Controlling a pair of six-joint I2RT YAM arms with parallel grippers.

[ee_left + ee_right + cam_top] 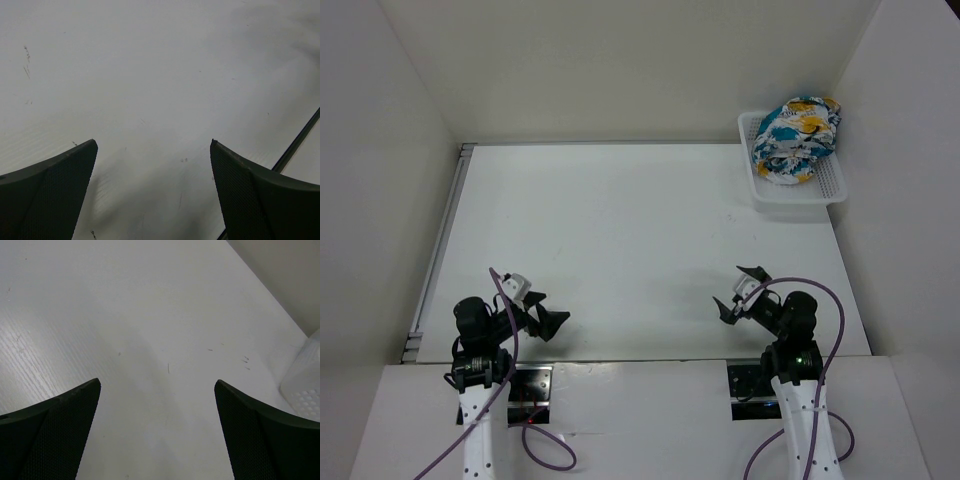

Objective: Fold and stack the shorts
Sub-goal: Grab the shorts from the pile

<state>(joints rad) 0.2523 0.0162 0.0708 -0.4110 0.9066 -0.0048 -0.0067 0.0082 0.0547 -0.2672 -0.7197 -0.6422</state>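
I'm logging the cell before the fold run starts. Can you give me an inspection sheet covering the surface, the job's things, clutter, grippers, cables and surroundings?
Surface: white table with a few faint scuffs.
Job's things: shorts bunched in a heap in the basket at the far right corner, not yet folded.
Clutter: nothing seen.
Grippers: left gripper and right gripper are low over the table near their bases, jaws spread wide, holding nothing.
Cables: purple cables loop along each arm, close to the bases.
Surroundings: plain white walls on three sides.
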